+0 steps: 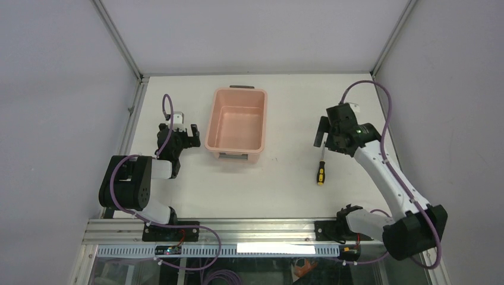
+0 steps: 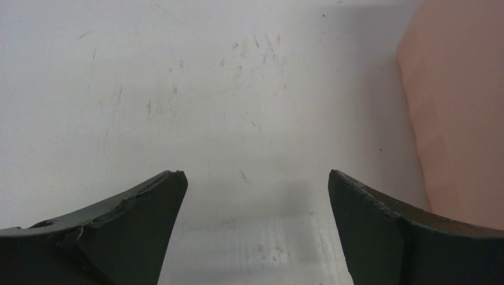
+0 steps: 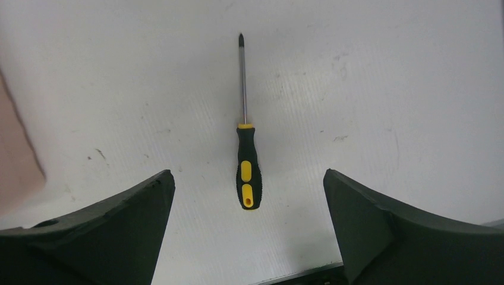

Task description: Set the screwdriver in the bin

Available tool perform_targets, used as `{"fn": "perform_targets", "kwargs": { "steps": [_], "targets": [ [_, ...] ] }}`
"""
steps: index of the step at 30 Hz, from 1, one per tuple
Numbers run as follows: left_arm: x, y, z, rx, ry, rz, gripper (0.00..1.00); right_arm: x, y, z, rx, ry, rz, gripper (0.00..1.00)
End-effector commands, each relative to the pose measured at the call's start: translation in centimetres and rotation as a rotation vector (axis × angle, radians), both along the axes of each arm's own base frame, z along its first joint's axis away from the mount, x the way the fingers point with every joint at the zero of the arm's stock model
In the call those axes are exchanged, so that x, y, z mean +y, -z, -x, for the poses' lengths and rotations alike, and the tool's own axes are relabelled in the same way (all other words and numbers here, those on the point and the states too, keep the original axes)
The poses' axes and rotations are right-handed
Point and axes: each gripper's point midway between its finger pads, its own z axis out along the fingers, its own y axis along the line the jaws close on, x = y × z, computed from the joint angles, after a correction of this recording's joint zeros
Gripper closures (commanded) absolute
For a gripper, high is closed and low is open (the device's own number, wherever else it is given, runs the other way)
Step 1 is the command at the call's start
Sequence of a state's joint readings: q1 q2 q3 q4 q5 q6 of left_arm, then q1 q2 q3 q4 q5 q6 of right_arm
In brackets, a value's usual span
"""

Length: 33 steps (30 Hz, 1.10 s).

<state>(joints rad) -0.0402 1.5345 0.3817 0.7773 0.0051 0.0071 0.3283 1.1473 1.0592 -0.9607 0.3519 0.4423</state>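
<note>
The screwdriver [image 1: 321, 170] lies flat on the white table right of the middle, its yellow-and-black handle toward the near edge and its thin shaft pointing away. My right gripper [image 1: 324, 134] hangs above the shaft's far end, open and empty. In the right wrist view the screwdriver [image 3: 246, 160] lies lengthwise on the table below the gap between the wide-apart fingers of the gripper [image 3: 248, 173]. The pale pink bin [image 1: 210, 127] stands at the back centre, and nothing shows inside it. My left gripper [image 1: 189, 133] rests open just left of the bin [image 2: 457, 119].
Grey enclosure walls and metal frame posts border the table on three sides. An aluminium rail [image 1: 238, 228] with both arm bases runs along the near edge. A strip of the bin's pink wall [image 3: 15, 154] shows at the left of the right wrist view.
</note>
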Motion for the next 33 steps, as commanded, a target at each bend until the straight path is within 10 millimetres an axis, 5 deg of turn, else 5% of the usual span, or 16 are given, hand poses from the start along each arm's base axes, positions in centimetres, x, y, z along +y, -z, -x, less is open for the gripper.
{"fn": "perform_targets", "kwargs": {
  "steps": [1,13,15,20,24,33],
  "targets": [
    [-0.5,-1.7,-0.5,-0.056,0.007,0.019,0.01,1.1,5.4,0.1,0.128,0.046,-0.099,0.02],
    [-0.5,-1.7,-0.5,-0.055,0.007,0.019,0.01,2.2,13.9,2.1,0.321,0.128,-0.176,0.18],
    [-0.5,-1.7,-0.5,-0.055,0.008,0.019,0.01,2.0,14.9,2.0,0.341,0.135,-0.170,0.30],
    [-0.5,-1.7,-0.5,-0.055,0.008,0.019,0.01,1.0,16.4,2.1,0.368,0.165,-0.128,0.81],
    [-0.5,-1.7,-0.5,-0.055,0.008,0.019,0.01,0.9,14.0,1.6,0.333,0.130,-0.126,1.00],
    [-0.5,-1.7,-0.4,-0.055,0.008,0.019,0.01,0.2,2.7,0.8,0.189,0.102,-0.115,1.00]
  ]
}}
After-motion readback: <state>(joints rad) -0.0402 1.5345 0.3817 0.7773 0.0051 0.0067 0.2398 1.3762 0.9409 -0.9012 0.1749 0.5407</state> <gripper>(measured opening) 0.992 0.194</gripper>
